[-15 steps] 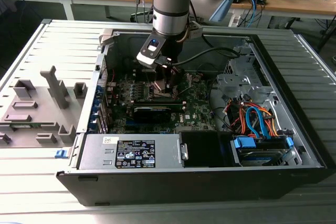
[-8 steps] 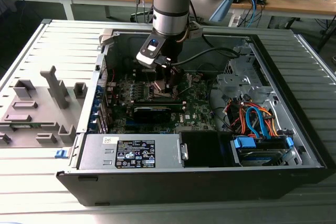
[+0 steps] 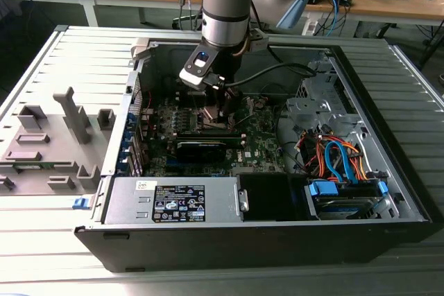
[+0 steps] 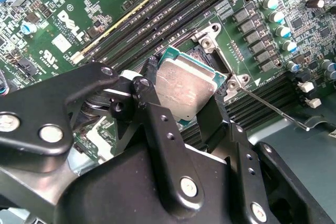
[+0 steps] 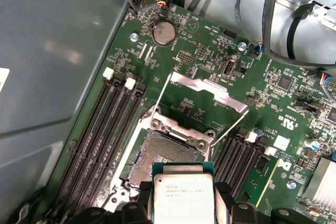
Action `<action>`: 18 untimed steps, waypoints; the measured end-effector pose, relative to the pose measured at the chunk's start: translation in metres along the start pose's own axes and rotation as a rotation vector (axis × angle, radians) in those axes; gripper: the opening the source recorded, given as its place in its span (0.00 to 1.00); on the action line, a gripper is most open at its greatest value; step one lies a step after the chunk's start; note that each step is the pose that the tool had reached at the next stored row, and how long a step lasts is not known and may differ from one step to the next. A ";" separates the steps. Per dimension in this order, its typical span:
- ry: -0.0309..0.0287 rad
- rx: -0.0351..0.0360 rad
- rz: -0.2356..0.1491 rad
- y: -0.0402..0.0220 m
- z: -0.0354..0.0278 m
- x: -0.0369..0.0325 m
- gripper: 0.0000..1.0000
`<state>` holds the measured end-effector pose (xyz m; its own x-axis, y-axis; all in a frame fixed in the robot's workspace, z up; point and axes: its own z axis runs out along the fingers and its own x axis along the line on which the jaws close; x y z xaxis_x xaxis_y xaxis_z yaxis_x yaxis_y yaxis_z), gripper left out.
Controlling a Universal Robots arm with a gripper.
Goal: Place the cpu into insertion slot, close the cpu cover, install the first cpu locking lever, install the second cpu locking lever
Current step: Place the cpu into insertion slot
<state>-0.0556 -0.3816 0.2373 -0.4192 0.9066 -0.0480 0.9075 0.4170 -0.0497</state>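
Observation:
My gripper is shut on the cpu, a flat square chip with a dull silver top, gripped by two opposite edges. In the first wrist view the chip hangs just above the near edge of the insertion slot, whose dark pin field lies bare. Beyond the slot the cpu cover stands swung up and open. Two thin locking levers stick up unlatched. The second wrist view shows the black fingers clamping the cpu, tilted over the slot. In the exterior view the gripper is down inside the open computer case.
Long black memory slots run beside the socket, with the case wall close by. A black card, the grey power supply and a drive bay with blue and orange cables surround the board. A grey fixture tray lies outside the case.

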 end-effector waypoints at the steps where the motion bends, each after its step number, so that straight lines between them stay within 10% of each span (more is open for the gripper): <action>1: 0.0000 0.0001 0.002 0.0000 0.0000 0.0000 0.55; 18: 0.0021 0.0020 0.043 0.0000 0.0000 0.0000 0.55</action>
<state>-0.0556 -0.3816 0.2373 -0.3795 0.9239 -0.0480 0.9248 0.3773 -0.0496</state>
